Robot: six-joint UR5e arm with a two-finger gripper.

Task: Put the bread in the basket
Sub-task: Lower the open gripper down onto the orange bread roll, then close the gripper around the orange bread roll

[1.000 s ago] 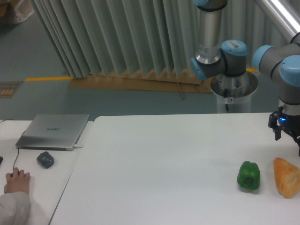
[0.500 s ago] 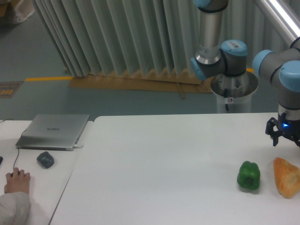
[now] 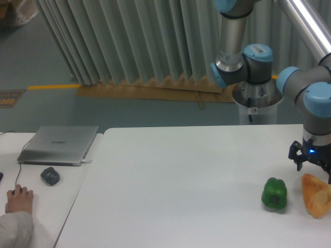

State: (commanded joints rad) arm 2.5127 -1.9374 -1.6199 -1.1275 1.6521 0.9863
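Observation:
The bread [image 3: 316, 195] is an orange-golden crusty loaf lying on the white table [image 3: 181, 175] at the far right, partly cut off by the frame edge. My gripper [image 3: 314, 170] hangs just above the bread's far end, pointing down, its fingers [image 3: 298, 163] spread open and empty. No basket is in view.
A glossy green bell pepper [image 3: 274, 194] stands just left of the bread. On a second table at the left are a closed laptop [image 3: 59, 144], a dark mouse-like object [image 3: 50, 176] and a person's hand [image 3: 18, 199]. The arm's base [image 3: 257, 98] stands behind the table.
My gripper has moved a little lower, closer to the bread's far end. Bread and pepper have not moved.

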